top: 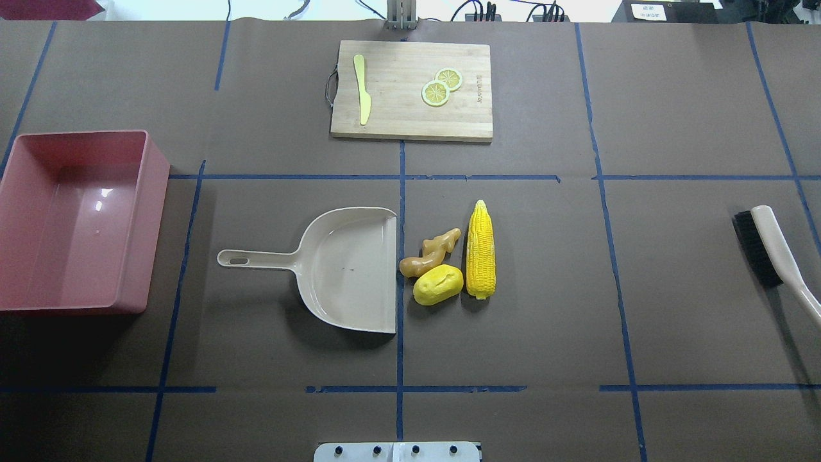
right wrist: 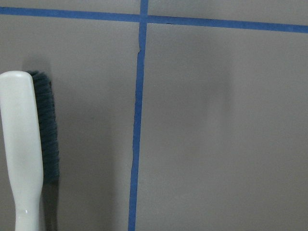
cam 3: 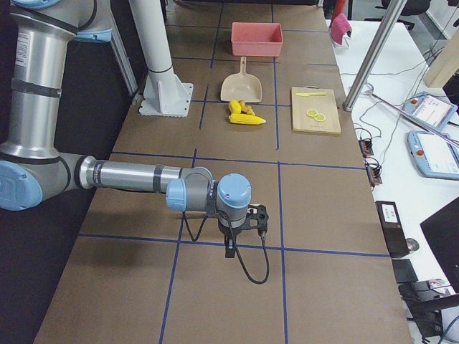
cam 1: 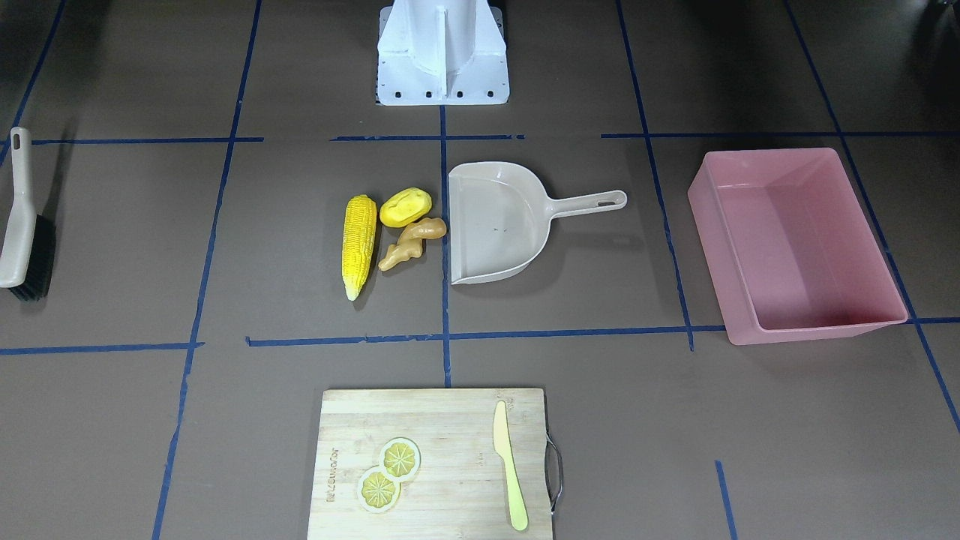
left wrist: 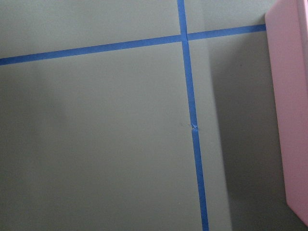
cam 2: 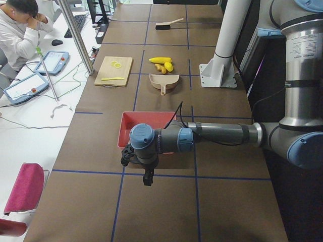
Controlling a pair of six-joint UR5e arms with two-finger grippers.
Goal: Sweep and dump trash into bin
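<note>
Both claws are hanging out at the table's ends, and I'm not calling either one open or closed: the left gripper (cam 2: 147,177) is showing only in the left-side cam and the right gripper (cam 3: 229,247) only in the right-side cam, and neither is holding anything as far as I can see. Left wrist cam is catching just the bin's outer wall at its frame edge; right wrist cam is looking down on the brush (right wrist: 24,144) lying flat on the paper. So, imo, the job isn't started yet. All the trash is sitting mid-table, bunched just off the dustpan's (top: 346,269) open lip: the ginger root (top: 431,252) nearest the lip, the potato (top: 438,284) touching it, and the corn cob (top: 480,249) lying alongside on the far side from the pan. Nothing is lying in the pan, and nothing is lying in the bin (top: 77,218), which is standing well apart on the robot's left, past the pan's handle. What's left, as I'm reading it: right arm picking up the brush, left arm taking the pan handle, sweeping all 3 pcs in, then carrying and tipping the pan over the bin. The cutting board (top: 410,90) w/ lemon slices and knife is sitting across the table, not part of this.
</note>
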